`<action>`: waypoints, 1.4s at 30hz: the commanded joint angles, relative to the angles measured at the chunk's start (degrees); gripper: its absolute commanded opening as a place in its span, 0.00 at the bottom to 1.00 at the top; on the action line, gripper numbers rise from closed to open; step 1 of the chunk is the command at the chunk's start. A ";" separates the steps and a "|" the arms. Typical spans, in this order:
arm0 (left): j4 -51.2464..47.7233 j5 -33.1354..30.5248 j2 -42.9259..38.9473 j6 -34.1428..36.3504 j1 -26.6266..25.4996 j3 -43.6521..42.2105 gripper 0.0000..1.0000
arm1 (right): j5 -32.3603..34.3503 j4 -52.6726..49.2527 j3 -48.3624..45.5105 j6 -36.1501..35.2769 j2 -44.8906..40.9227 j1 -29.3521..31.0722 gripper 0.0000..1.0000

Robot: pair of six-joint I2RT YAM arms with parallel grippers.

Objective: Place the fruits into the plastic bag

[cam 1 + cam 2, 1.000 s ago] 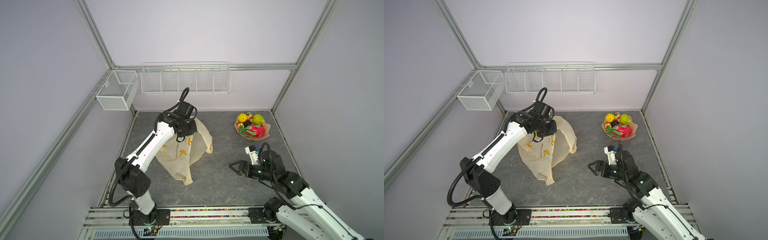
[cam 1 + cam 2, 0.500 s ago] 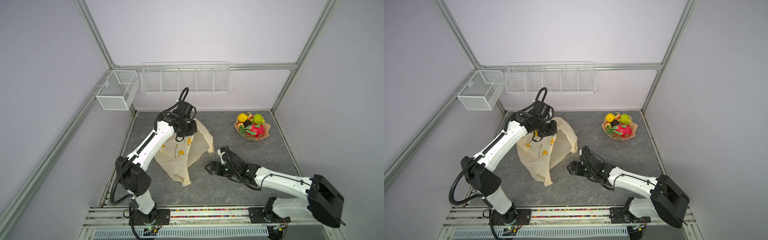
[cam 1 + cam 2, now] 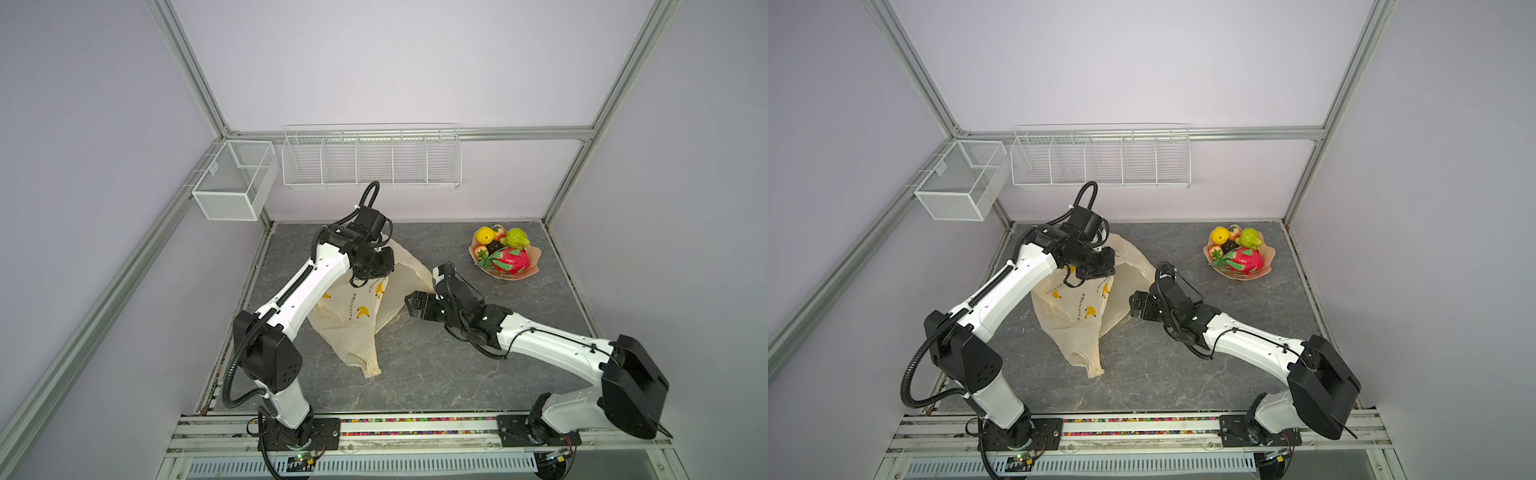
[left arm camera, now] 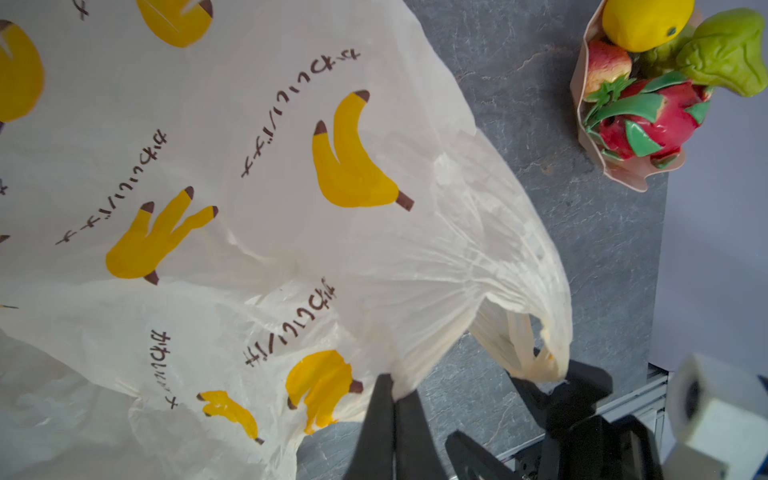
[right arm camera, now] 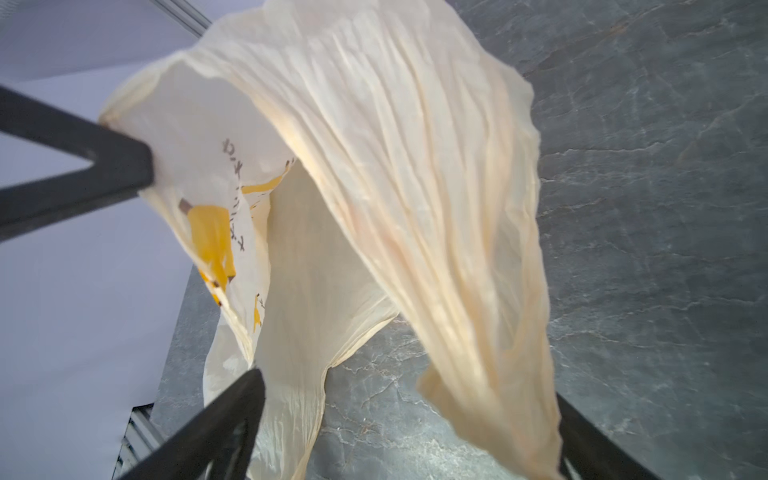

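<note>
The plastic bag (image 3: 357,316) (image 3: 1077,316), cream with printed bananas, hangs from my left gripper (image 3: 370,272) (image 4: 395,386), which is shut on its upper edge. The bag's lower end drags on the mat. My right gripper (image 3: 424,291) (image 5: 399,436) is open right beside the bag's raised right corner, and a loose handle flap (image 5: 478,332) hangs between its fingers. The fruits sit in a peach bowl (image 3: 534,253) at the back right: red dragon fruit (image 3: 509,261) (image 4: 648,124), a yellow one (image 3: 484,235), a green one (image 3: 515,239), a strawberry (image 4: 606,66).
A white wire rack (image 3: 370,160) hangs on the back wall and a mesh box (image 3: 235,180) on the left wall above the grey mat. Aluminium frame posts stand at the mat's corners. The arms' base rail (image 3: 374,424) runs along the front edge.
My right arm has swung from the front right across to the bag's right corner, its jaws spreading a little wider. The left gripper has kept the bag lifted in place.
</note>
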 commanded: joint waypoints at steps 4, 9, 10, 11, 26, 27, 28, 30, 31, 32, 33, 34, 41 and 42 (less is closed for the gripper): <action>0.33 2.42 -0.12 2.55 0.19 -2.50 0.00 | 4.05 -6.59 3.05 -5.83 3.75 -0.35 0.82; 1.54 4.80 -0.71 5.00 0.01 -4.82 0.00 | 5.49 -6.92 2.56 -6.16 4.64 -0.31 0.59; 1.95 5.35 -0.89 5.45 -0.06 -5.42 0.00 | 5.43 -6.55 2.37 -6.14 4.72 -0.28 0.55; 2.15 6.01 -1.11 5.76 -0.17 -6.13 0.00 | 5.09 -6.10 2.21 -6.18 4.84 -0.27 0.51; -0.71 -9.02 -16.47 -5.41 -7.30 -24.92 0.60 | 0.43 -4.96 1.59 -1.25 7.01 0.83 0.22; -0.94 -9.82 -16.24 -6.23 -7.77 -26.42 0.61 | 0.15 -4.88 1.56 -1.08 7.10 0.84 0.22; -1.04 -10.89 -16.02 -6.84 -8.40 -27.60 0.62 | -0.02 -4.87 1.57 -0.89 7.20 0.84 0.22; -0.93 -13.24 -15.29 -7.69 -9.74 -29.07 0.62 | -0.55 -4.73 1.57 -0.45 7.26 0.84 0.21; -0.77 -13.80 -14.68 -7.92 -10.28 -29.76 0.63 | -0.86 -4.60 1.70 -0.32 7.32 0.84 0.21; -0.47 -13.99 -14.06 -8.09 -10.59 -30.29 0.63 | -0.97 -4.52 1.65 -0.14 7.34 0.88 0.21; -0.06 -14.25 -13.36 -8.34 -11.07 -30.76 0.63 | -1.16 -4.36 1.74 -0.02 7.35 0.93 0.21; 0.02 -15.11 -12.55 -8.39 -11.66 -30.91 0.64 | -1.35 -4.31 1.83 0.04 7.28 0.94 0.21; 0.32 -19.26 -6.25 -7.63 -13.34 -30.29 0.63 | -2.21 -3.91 2.03 0.68 7.73 0.95 0.20; 0.22 -19.58 -5.33 -7.44 -13.36 -30.29 0.63 | -2.16 -3.91 2.10 0.67 7.75 0.93 0.20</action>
